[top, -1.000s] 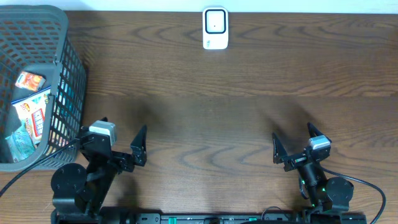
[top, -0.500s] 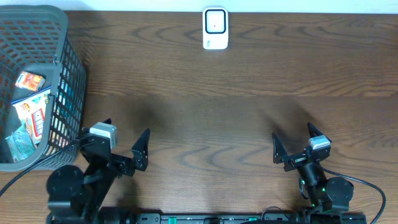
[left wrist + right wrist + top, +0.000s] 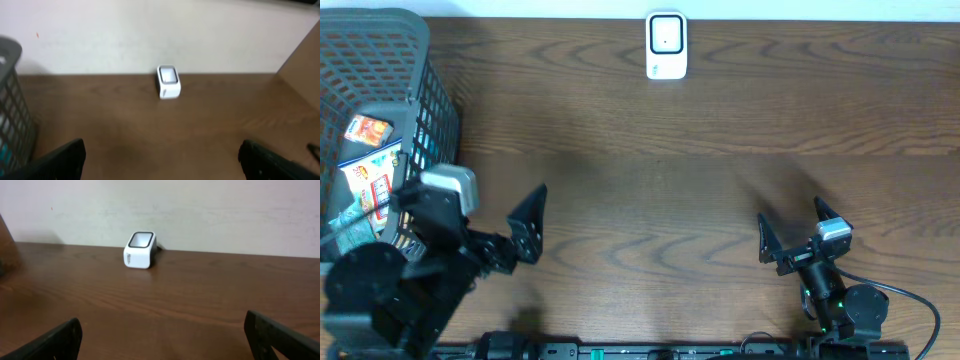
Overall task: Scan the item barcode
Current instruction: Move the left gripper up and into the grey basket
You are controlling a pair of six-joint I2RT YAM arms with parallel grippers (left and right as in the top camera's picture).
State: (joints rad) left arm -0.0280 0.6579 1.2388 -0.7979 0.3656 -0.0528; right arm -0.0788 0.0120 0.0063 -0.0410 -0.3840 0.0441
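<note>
**Barcode scan: not begun, nothing in hand**

Basket (image 3: pixel 432 95), far left: packets (image 3: pixel 375 180) lie inside, none lifted out. Left gripper (image 3: pixel 160 152), just beside the basket's mesh wall: jaws apart, empty. Scanner (image 3: pixel 666 45), middle of the far edge: nothing before it. Right gripper (image 3: pixel 791 215), near edge: jaws apart, empty. Table (image 3: pixel 650 170) between them is bare wood; the tightest room is by the basket. Picking, carrying and presenting are all left.

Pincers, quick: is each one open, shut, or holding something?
Left pincer: open, holding nothing.
Right pincer: open, holding nothing.
</note>
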